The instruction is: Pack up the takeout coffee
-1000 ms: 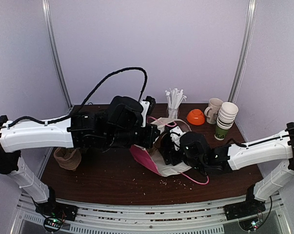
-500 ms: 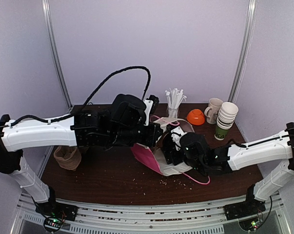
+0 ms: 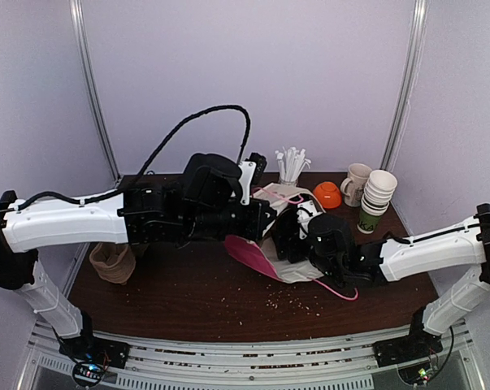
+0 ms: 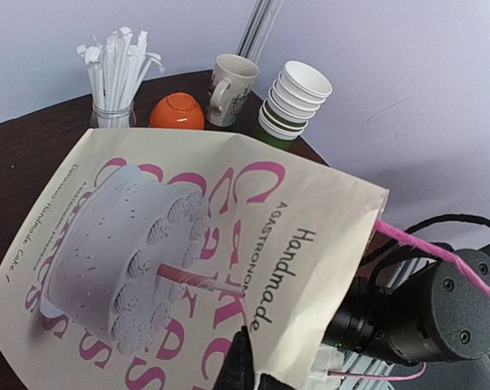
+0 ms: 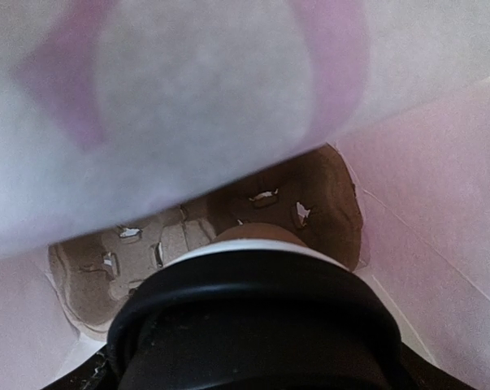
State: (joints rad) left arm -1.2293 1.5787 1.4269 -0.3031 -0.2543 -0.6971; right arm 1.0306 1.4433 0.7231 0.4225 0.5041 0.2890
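Left arm (image 3: 66,221) and right arm (image 3: 423,252) reach inward, forearms near level, meeting mid-scene; left gripper (image 3: 259,223) pinched tight on a cream-and-pink paper bag (image 4: 188,244), right gripper (image 3: 284,238) spread around a black-lidded brown paper cup (image 5: 253,321)

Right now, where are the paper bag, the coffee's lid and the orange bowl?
bag (image 4: 188,244), left wrist view, on its printed side.
coffee lid (image 5: 253,333), right wrist view, on its black rim.
bowl (image 4: 176,112), left wrist view, on its orange side.

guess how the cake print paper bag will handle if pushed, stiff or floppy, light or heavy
Probably floppy: the bag is thin paper, and its upper wall droops across the opening while the left gripper pinches one edge. Likely light, so a push would slide or crumple it. The cardboard tray inside may stiffen the bottom a little.
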